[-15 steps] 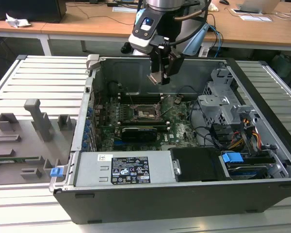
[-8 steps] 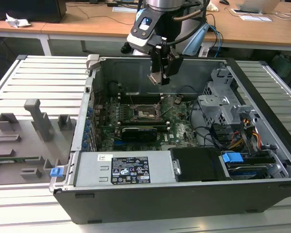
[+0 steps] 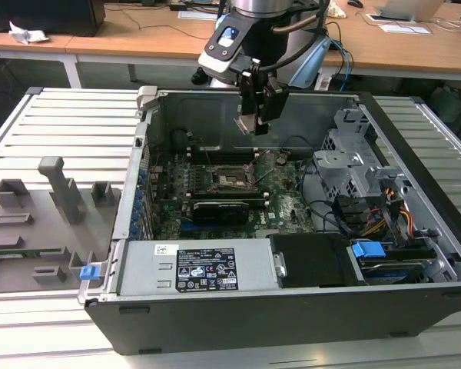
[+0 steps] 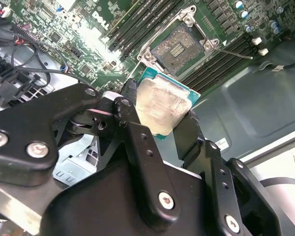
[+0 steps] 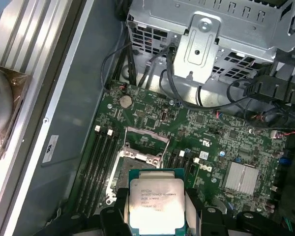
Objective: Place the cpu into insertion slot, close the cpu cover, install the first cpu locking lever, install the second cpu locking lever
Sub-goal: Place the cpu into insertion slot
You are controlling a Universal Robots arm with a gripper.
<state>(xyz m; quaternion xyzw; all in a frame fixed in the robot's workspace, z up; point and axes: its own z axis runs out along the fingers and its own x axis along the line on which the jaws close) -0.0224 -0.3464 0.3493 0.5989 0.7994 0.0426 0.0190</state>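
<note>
- While the hand [image 5: 155, 210] clamps it by two opposite edges, the cpu [image 5: 155, 200] shows as a small flat square: a dull silver-beige metal top with rounded corners, set on a thin green-blue board that peeks out around it.
- Small dark print sits on that metal top in the first wrist view; in the second wrist view the cpu [image 4: 162, 105] looks pale and shiny, with a teal rim along its far edges.
- Black fingers [image 4: 132, 105] press on either side of the chip, which fills the gap between them and juts out beyond the tips.
- Both wrist views put the insertion slot [image 4: 179, 46] past the held chip, apart from it, its dark centre bare inside a metal rim among green board and long black slots.
- From the first wrist view, the chip covers the near edge of the insertion slot [image 5: 137, 160].
- Only the exterior view gives height: the hand [image 3: 255, 117] hangs with the cpu [image 3: 246, 123] up near the top of the open computer case [image 3: 292, 307], well above the insertion slot [image 3: 229, 178] on the board below.
- That case lies on a slatted metal bench [image 3: 69, 123], beside a grey fixture tray [image 3: 31, 223].
</note>
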